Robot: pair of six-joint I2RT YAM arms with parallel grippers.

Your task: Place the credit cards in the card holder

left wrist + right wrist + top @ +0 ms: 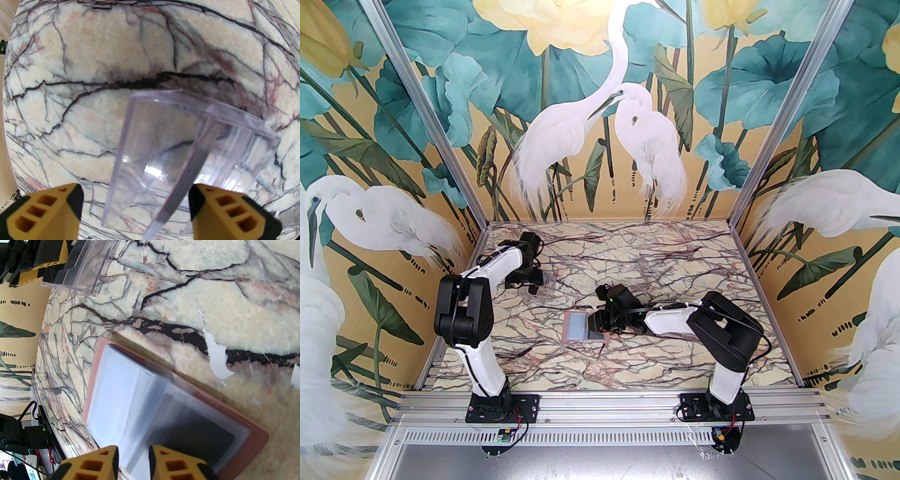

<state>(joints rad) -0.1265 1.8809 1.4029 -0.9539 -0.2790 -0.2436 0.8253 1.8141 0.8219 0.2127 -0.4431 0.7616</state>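
The card holder lies open near the table's middle, its pink cover down and its clear sleeves up. A black credit card sits inside a sleeve on the right-hand page. My right gripper hovers low over that right page. Its jaws stand a narrow way apart, with a lifted, blurred sleeve leaf in the gap. My left gripper is at the far left, open, its fingers on either side of a clear plastic box that holds a stack of thin cards.
The clear box lies well beyond the card holder toward the back left. Painted walls close in the marble table on three sides. An aluminium rail runs along the near edge. White scuffed patches mark the table surface.
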